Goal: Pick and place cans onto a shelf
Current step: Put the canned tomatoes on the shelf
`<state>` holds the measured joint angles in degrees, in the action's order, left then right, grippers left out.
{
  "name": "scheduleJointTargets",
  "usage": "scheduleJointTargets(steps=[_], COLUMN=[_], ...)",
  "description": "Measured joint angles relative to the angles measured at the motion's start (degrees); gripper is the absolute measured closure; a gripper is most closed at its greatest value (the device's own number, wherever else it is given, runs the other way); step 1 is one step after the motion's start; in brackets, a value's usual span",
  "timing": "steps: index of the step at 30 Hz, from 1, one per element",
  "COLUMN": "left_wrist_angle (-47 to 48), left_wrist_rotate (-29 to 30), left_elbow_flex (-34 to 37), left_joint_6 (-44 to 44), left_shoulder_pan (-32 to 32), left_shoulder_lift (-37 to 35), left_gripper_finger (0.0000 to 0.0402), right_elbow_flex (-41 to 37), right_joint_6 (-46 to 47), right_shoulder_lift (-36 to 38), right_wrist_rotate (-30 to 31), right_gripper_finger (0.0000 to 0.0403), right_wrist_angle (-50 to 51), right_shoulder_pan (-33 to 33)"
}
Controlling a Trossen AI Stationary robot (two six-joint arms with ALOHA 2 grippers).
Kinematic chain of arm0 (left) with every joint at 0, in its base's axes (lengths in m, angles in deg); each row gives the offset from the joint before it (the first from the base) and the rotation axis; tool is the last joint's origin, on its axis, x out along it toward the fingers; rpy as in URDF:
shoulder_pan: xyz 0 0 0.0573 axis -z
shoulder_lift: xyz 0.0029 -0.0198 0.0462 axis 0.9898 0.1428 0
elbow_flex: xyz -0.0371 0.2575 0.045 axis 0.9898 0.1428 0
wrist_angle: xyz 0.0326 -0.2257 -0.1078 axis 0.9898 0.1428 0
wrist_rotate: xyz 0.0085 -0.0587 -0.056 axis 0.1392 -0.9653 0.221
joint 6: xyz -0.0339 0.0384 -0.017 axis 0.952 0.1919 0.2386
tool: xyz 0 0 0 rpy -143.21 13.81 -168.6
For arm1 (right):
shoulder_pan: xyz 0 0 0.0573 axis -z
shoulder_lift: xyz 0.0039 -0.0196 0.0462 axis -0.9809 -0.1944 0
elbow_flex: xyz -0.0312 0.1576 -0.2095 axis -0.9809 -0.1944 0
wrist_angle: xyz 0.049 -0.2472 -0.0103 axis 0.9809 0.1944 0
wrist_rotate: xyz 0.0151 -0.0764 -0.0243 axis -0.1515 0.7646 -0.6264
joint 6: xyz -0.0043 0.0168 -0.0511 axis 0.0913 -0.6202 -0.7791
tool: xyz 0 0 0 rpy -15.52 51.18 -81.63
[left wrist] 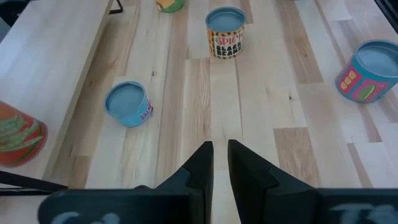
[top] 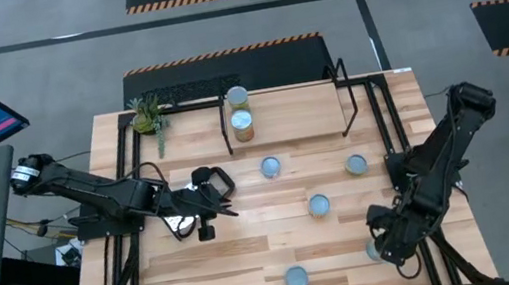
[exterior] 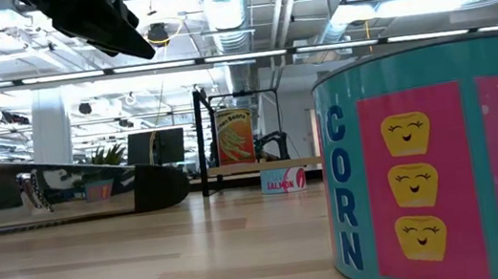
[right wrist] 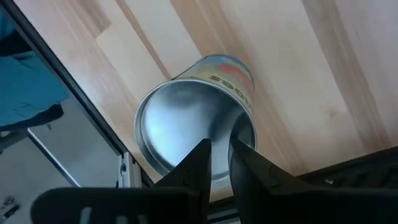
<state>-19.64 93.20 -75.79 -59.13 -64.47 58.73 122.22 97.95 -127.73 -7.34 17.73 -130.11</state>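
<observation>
In the high view your left gripper (top: 211, 202) is hanging over the left-middle of the table (top: 223, 268), empty. Its wrist view is showing the two fingers (left wrist: 202, 163) pressed nearly together, only a thin slit between them, nothing pinched.

Your right gripper (top: 383, 245) is sitting low at the lower right of the high view, near the table's right edge, directly over a can (right wrist: 186, 118). In the right wrist view its fingers (right wrist: 200, 163) are lying close together in front of the can's silvery top; you cannot tell from this whether they are touching the can, and they are not pinching it.

The shelf (top: 290, 107) is standing at the upper middle of the high view. Two cans are showing at its left end: one (top: 236, 96) at the back edge and one (top: 243, 124) just in front of it.

Loose cans are standing on the table: one (top: 270, 167) at centre, one (top: 356, 164) to its right, one (top: 318, 205) below and between them, and one (top: 296, 278) at the bottom centre.

In the low view a teal can lettered CORN (exterior: 435, 163) is filling the right of the frame, and a can lettered SALMON (exterior: 282, 180) is standing far back near the middle.

A small plant (top: 146, 115) is sitting at the table's upper left corner.
</observation>
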Motion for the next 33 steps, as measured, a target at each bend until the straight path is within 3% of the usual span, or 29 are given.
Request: scheduleJointTargets(steps=[33], left_wrist_angle=[0.0], left_wrist_rotate=[0.0], left_elbow_flex=[0.0], left_joint_6=[-0.1], left_shoulder_pan=[-0.1], left_shoulder_lift=[0.0], left_gripper_finger=[0.0363], right_elbow_flex=[0.0], right_joint_6=[-2.6], right_shoulder_lift=[0.8], right_wrist_rotate=[1.0], right_gripper_finger=[0.0321], right_wrist_angle=[4.9], right_shoulder_pan=[1.0])
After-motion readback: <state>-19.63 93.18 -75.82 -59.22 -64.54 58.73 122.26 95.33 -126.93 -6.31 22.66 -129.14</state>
